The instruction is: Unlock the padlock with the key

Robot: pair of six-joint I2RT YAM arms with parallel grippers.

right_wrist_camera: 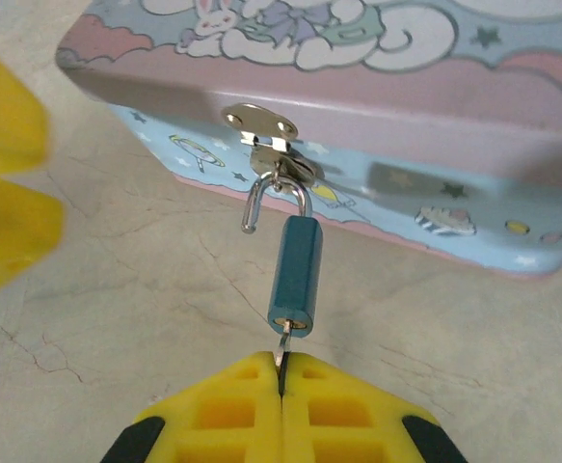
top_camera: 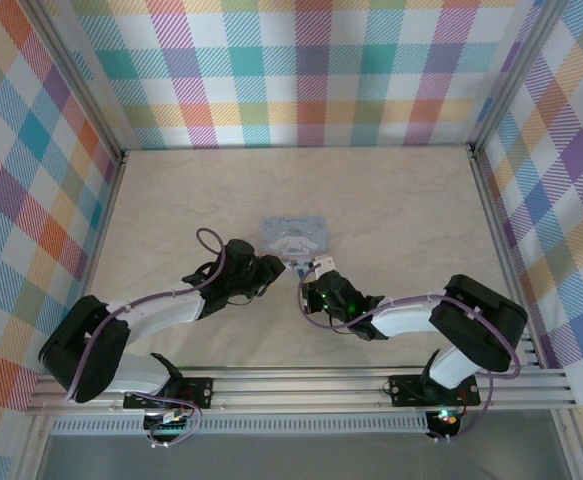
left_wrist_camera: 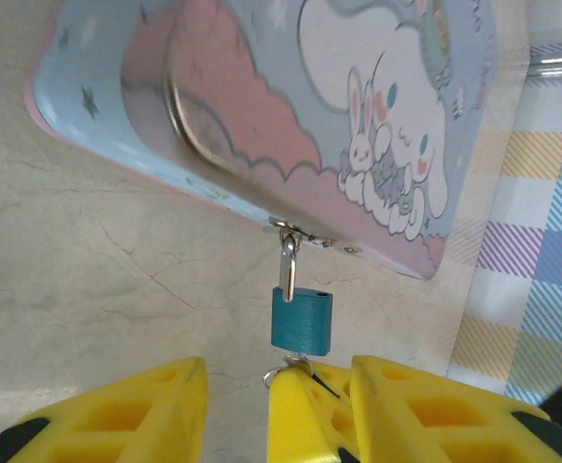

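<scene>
The small teal padlock [left_wrist_camera: 302,321] [right_wrist_camera: 295,275] hangs from the hasp [right_wrist_camera: 261,123] of a pale blue and pink tin [left_wrist_camera: 261,116] [right_wrist_camera: 358,87] [top_camera: 293,235]. Its silvery shackle [right_wrist_camera: 252,217] stands popped out of the body, one leg free. The key [right_wrist_camera: 282,342] sits in the keyhole at the padlock's lower end. My right gripper [right_wrist_camera: 281,359] [top_camera: 316,285] is shut on the key's head just below the padlock. My left gripper [left_wrist_camera: 279,367] [top_camera: 276,268] is open, with its yellow fingers [left_wrist_camera: 117,415] spread to either side below the padlock and touching nothing.
The tin lies on a pale marbled tabletop [top_camera: 171,210] near the middle. Checked cloth walls [top_camera: 301,70] and metal rails [top_camera: 301,385] enclose the table. Both arms meet just in front of the tin.
</scene>
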